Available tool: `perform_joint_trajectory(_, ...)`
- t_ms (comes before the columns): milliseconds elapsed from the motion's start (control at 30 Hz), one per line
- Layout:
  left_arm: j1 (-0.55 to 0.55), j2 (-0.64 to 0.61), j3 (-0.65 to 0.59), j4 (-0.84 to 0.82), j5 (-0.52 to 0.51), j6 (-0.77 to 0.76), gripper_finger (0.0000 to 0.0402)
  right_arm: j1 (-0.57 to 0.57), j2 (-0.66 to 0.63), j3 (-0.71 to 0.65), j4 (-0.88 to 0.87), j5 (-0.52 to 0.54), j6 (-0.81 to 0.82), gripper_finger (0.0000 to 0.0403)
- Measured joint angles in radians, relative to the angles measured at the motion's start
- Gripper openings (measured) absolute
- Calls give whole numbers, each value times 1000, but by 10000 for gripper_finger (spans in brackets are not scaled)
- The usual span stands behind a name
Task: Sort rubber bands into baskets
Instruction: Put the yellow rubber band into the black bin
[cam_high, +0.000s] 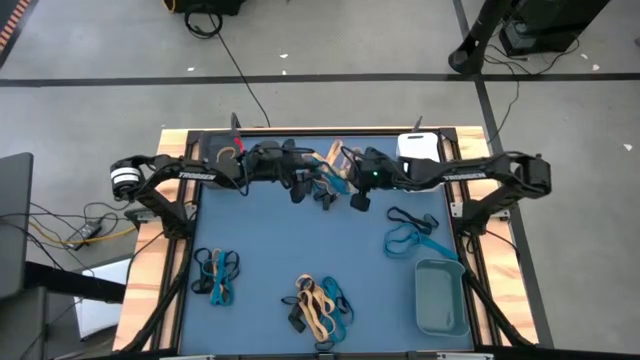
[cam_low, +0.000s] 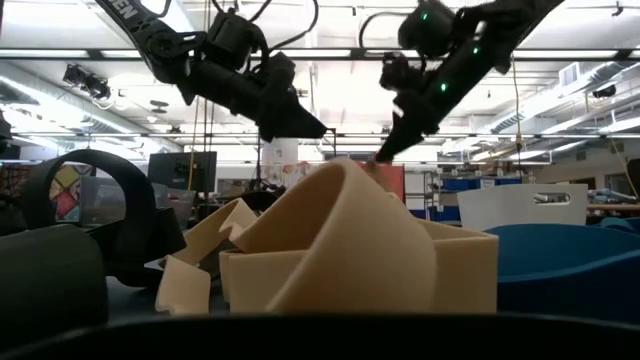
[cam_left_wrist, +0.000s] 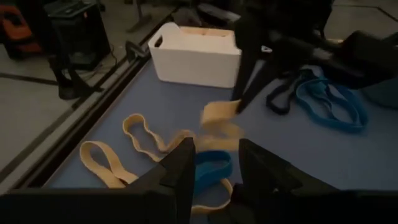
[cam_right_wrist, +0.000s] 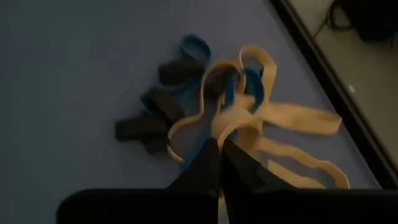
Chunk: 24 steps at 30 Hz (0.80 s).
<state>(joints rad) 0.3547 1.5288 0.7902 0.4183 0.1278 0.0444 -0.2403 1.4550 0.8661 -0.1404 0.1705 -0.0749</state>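
The right pincer (cam_right_wrist: 219, 163) is clamped on a flat tan rubber band (cam_right_wrist: 239, 121), over a tangle of tan, blue and black bands (cam_right_wrist: 186, 99) on the blue counter (cam_high: 290, 235). The left pincer (cam_left_wrist: 214, 171) hovers nearby, fingers apart. A white rectangular plastic basket (cam_left_wrist: 196, 53) stands at the counter's far edge.

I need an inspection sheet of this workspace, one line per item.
Surface: blue mat on a wooden table.
Job's things: rubber bands in four clusters, one nearest the camera; white basket, grey-teal basket, dark basket.
Clutter: nothing seen.
Grippers: right gripper shut on a tan band of the far pile; left gripper open above the same pile.
Cables: black cable on the floor.
Surroundings: grey floor, equipment.
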Motion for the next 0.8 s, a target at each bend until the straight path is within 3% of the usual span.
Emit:
perform_joint_trajectory(267,-57,0,0,70,-8,54,164,46,-40,0,90,-9,1,10)
perform_joint_trajectory(467,-85,0,0,86,-82,144,193,61,-34,0,128,-40,6,10)
perform_joint_trajectory(800,-92,0,0,83,-85,207,198,71,-40,0,171,-69,20,10)
